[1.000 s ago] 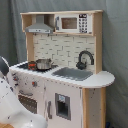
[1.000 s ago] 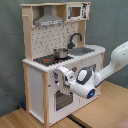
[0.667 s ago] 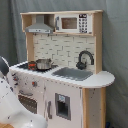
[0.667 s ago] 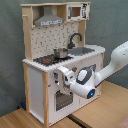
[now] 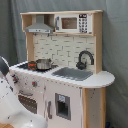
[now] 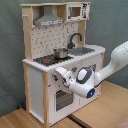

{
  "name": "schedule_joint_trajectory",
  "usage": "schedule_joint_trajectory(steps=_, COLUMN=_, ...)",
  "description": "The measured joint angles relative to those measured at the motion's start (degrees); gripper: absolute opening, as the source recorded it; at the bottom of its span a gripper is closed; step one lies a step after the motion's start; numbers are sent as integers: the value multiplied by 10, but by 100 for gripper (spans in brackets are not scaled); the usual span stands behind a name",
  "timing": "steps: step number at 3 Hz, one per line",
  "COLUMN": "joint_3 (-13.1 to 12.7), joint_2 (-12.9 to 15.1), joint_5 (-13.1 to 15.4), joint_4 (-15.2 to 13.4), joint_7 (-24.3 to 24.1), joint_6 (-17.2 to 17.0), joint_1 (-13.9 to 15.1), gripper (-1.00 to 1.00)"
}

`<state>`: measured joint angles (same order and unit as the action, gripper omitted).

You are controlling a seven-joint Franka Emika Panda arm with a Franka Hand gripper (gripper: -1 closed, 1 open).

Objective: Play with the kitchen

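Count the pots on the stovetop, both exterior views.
1. A small metal pot sits on the black stovetop, left of the sink in the first exterior view; the second exterior view shows the same pot. Nothing suggests another is hidden.

White Panda arm (image 6: 112, 62), smooth rounded glossy shells, dark grey band at the wrist joint, small blue light on the wrist housing, white pincer (image 6: 59, 75).

White panels, light wood frame on kitchen (image 5: 70, 95); white brick-pattern backsplash (image 5: 62, 50) at centre; black faucet (image 5: 85, 59); silver-grey hood (image 5: 40, 25) upper left; white arm (image 6: 107, 67) at right; grey curtain (image 5: 116, 45) behind.
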<state>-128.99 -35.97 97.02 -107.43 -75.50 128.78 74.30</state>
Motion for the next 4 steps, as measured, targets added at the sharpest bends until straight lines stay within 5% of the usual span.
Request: schedule_joint_trajectory(steps=4, joint_3=-3, joint_2=-10, joint_5=-1, joint_4=-1, joint_7=247, joint_6=-18, joint_1=0, gripper=-100)
